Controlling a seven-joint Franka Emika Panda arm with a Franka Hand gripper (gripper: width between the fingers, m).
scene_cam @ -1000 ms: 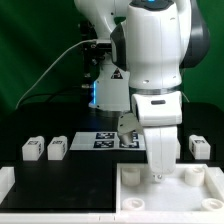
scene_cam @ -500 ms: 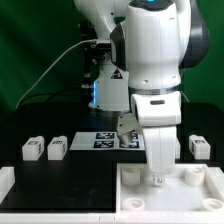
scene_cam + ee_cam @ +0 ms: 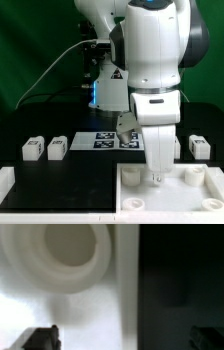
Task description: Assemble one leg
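Four legs show in the exterior view, small white blocks with tags: two side by side [image 3: 32, 149] [image 3: 57, 148] on the exterior view's left and two [image 3: 200, 146] on its right. My gripper [image 3: 155, 180] hangs low over the large white rimmed panel [image 3: 140, 200], between two of its round sockets [image 3: 130, 172] [image 3: 190, 175]. In the wrist view my gripper [image 3: 122, 339] is open and empty. One fingertip [image 3: 40, 339] is over the panel [image 3: 70, 308], near a round socket [image 3: 60, 252]. The other fingertip [image 3: 205, 339] is over the dark table.
The marker board [image 3: 105, 139] lies behind the gripper, mid-table. A white rail [image 3: 8, 182] runs along the front of the exterior view's left. The arm's body hides the table area behind the panel.
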